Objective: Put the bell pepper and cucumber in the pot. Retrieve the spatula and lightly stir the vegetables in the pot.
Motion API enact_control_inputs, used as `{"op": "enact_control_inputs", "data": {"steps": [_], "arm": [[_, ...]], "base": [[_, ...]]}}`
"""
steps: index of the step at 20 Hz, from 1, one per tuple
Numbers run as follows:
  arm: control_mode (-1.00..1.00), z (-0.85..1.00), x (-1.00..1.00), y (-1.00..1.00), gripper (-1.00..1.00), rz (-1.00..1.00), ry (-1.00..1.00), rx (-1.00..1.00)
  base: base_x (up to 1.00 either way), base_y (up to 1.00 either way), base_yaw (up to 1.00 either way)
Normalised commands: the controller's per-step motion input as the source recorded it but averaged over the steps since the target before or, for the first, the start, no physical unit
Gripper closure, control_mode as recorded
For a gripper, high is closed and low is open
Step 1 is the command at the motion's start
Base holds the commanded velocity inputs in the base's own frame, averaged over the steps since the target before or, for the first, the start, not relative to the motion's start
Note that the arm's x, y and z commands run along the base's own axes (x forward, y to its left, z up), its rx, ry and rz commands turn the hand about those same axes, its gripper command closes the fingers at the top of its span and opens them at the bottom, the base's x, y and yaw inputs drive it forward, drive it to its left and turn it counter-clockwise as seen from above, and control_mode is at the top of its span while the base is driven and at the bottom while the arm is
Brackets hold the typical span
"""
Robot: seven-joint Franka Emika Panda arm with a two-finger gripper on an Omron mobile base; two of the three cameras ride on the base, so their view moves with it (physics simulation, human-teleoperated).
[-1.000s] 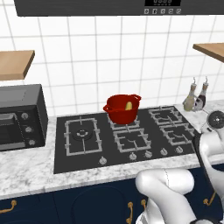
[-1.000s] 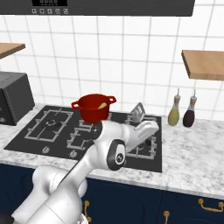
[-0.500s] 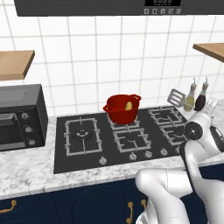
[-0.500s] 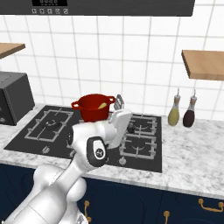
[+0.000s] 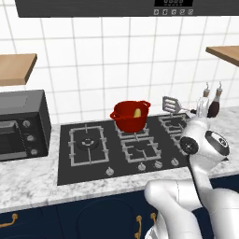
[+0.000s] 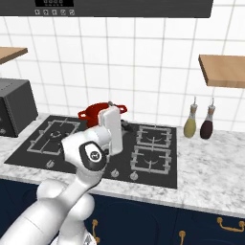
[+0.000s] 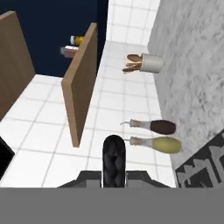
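The jaws, clenched on the slim handle of the spatula (image 5: 172,104), carry its slotted head up beside the pot (image 5: 130,115); the tool looks light, stiff and smooth, so a hold low on the handle seems best.

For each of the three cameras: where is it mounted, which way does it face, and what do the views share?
Left base view: behind the arm's left, facing the stove; arm lower right carries the spatula near the pot.
Right base view: behind its right, same stove; arm lower left, before the pot.
Hand view: on the hand, rolled sideways, facing the wall; one dark fingertip.
Shared: two bottles.
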Motion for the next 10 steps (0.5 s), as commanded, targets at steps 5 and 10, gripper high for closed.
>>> {"op": "enact_control_inputs", "data": {"steps": [5,10], "arm": [[-1.00,0.53,0.24,0.40,1.00,0.05,0.27,-0.35],[-1.00,0.42,0.19,0.40,1.00,0.04,0.27,-0.34]], "base": [[0.00,0.00,0.00],[0.00,0.00,0.00]]}}
